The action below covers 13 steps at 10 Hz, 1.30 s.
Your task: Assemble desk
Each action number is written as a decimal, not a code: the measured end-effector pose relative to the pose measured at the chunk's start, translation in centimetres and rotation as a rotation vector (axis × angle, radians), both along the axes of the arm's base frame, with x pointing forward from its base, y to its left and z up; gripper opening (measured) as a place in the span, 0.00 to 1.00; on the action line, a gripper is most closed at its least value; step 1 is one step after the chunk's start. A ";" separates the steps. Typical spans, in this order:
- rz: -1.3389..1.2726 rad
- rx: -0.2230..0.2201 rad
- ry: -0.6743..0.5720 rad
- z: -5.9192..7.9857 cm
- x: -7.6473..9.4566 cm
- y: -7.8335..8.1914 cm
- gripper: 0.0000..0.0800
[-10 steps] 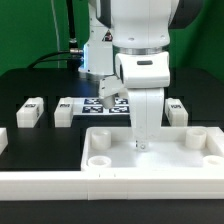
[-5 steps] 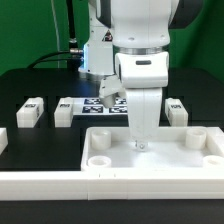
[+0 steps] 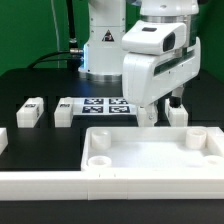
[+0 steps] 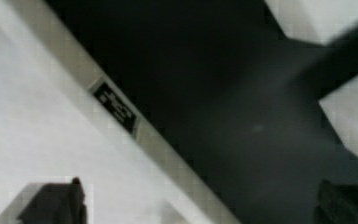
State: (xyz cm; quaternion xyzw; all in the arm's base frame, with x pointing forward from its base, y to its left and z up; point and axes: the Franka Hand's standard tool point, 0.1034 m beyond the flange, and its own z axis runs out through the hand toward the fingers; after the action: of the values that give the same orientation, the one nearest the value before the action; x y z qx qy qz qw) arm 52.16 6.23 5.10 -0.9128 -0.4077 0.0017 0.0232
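ASSEMBLY RIG: the Franka arm [image 3: 152,62] hangs over the black counter [image 3: 35,82]. In the wrist view its fingers [image 4: 51,203] stand spread wide apart w/ nothing between them. The white desk tabletop [image 3: 150,160] lies flat, rim up, at 5 o'clock in the exterior view. Round sockets [image 3: 100,159] show at its corners. The hand's lower end sits above the tabletop's far rim, at approx. 12 o'clock from the tray's centre. The wrist view, blurred, catches the tabletop's edge w/ its small b/w tag [image 4: 114,105] against the dark counter. Loose white legs wait in a row behind. One leg [image 3: 30,112] lies at 9 o'clock and a 2nd leg [image 3: 65,110] is next to it. A 3rd leg [image 3: 178,113] lies just beside the hand on its 3 o'clock side. The marker board [image 3: 105,105] lies between the 2nd leg and the hand. A long white rail [image 3: 40,182] runs along the front at approx. 8 o'clock.
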 end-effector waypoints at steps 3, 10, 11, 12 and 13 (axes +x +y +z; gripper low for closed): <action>-0.230 0.002 0.013 0.0 -0.1 0.5 0.81; -0.802 -0.030 0.131 0.8 -1.0 5.3 0.81; -0.802 -0.031 0.133 0.7 -1.0 5.3 0.81; -0.808 -0.098 0.248 0.7 -2.6 5.3 0.81; -0.804 -0.159 0.353 1.1 -2.6 5.7 0.81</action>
State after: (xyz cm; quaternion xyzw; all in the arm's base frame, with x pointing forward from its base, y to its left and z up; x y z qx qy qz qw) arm 49.56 11.95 6.19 -0.9834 -0.0089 0.1798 0.0213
